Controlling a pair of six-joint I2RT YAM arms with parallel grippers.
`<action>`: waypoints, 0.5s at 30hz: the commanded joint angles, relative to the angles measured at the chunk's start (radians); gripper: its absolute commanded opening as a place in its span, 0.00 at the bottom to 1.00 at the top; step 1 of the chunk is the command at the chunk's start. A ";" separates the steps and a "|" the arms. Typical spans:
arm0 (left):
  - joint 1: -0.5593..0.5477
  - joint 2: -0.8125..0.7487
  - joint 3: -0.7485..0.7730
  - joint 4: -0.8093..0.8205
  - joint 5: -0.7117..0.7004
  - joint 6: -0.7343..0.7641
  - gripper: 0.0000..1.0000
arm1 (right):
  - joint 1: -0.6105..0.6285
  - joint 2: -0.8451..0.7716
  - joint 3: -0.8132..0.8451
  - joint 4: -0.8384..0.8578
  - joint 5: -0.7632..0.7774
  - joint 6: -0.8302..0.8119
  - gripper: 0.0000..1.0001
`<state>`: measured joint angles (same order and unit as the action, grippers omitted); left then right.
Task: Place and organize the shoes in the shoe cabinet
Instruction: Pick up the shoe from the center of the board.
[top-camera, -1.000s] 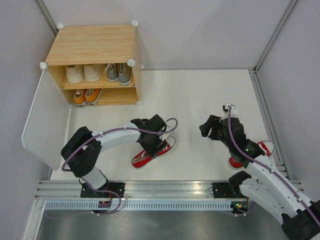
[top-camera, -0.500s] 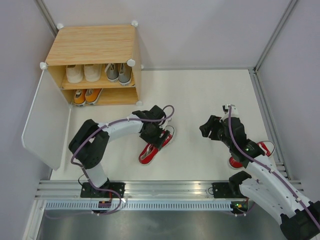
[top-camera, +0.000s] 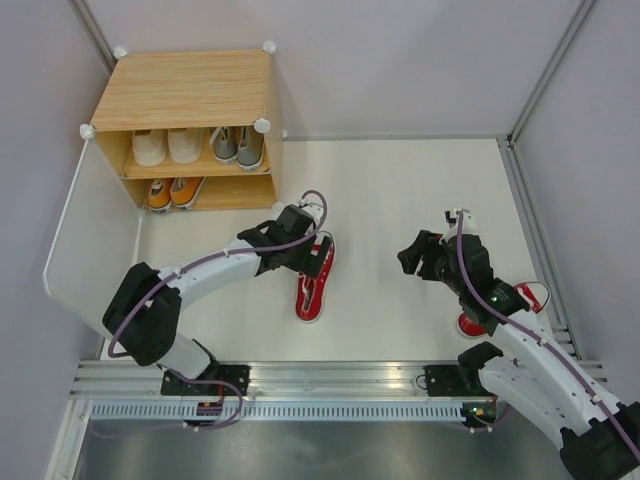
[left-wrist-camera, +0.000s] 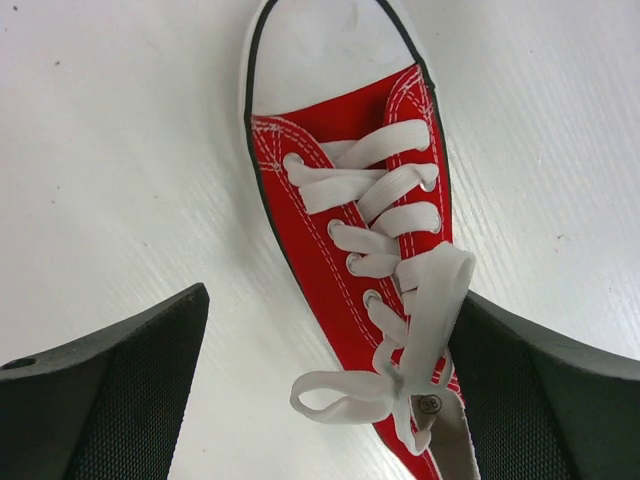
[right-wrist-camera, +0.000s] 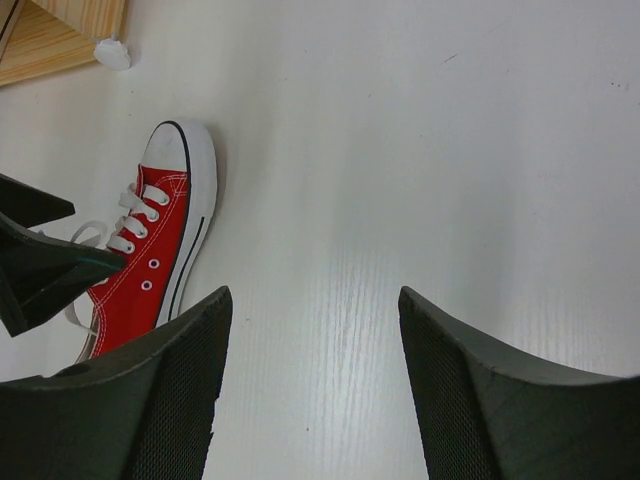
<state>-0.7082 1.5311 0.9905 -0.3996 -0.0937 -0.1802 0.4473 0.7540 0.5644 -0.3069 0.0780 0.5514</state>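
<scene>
the left gripper (left-wrist-camera: 330, 330) hung with jaws spread astride a red shoe (left-wrist-camera: 350, 230) lying left of the table's (top-camera: 400, 200) centre, while the right gripper (right-wrist-camera: 312, 300) hung with jaws spread nearer the right edge.

White tabletop (top-camera: 400, 190), pale grey walls (top-camera: 400, 60), seemingly metal rails (top-camera: 330, 380)

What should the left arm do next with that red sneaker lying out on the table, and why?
Likely close the left gripper on the red sneaker. Its jaws stand open on either side of the shoe, which lies flat on the table. The shoe cabinet appears to have room on its lower shelf beside the orange pair.
</scene>
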 joint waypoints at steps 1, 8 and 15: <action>0.006 -0.035 -0.056 0.064 -0.035 -0.105 1.00 | -0.005 0.005 -0.004 0.026 -0.017 -0.015 0.72; -0.074 -0.052 -0.078 0.097 -0.058 -0.212 0.99 | -0.007 0.010 -0.011 0.038 -0.034 -0.013 0.72; -0.111 -0.046 -0.096 0.070 -0.110 -0.258 0.99 | -0.007 0.005 -0.027 0.051 -0.044 -0.008 0.73</action>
<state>-0.8017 1.5070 0.9092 -0.3386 -0.1570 -0.3687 0.4446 0.7631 0.5518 -0.2916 0.0498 0.5514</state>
